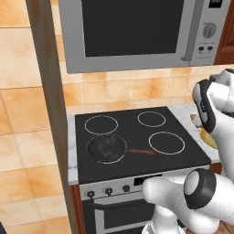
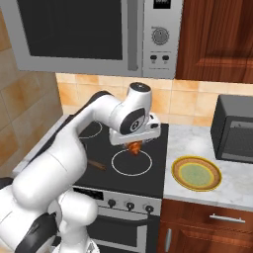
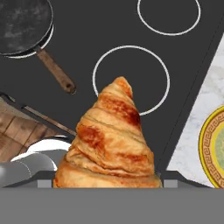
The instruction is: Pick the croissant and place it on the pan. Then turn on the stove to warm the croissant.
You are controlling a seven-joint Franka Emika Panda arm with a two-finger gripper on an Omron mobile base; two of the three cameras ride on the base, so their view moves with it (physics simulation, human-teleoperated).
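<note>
My gripper [image 2: 132, 142] is shut on the croissant [image 2: 133, 147], a golden-orange ridged pastry that hangs above the front right burner of the stove [image 2: 148, 178]. In the hand view the croissant [image 3: 111, 140] rises large between my jaws, its tip pointing away. The dark round pan [image 1: 106, 147] with its brown wooden handle sits on the front left burner of the stove [image 1: 137, 132]. From the hand, the pan [image 3: 22, 24] lies at the upper left, well apart from the croissant. Small black knobs [image 1: 108, 191] line the stove's silver front panel.
A yellow-green rimmed plate [image 2: 196, 174] lies on the marble counter right of the stove. A grey microwave [image 2: 94, 34] hangs above the cooktop. A dark boxy appliance [image 2: 234, 133] stands at the counter's far right. A wooden post [image 1: 50, 114] borders the stove's left.
</note>
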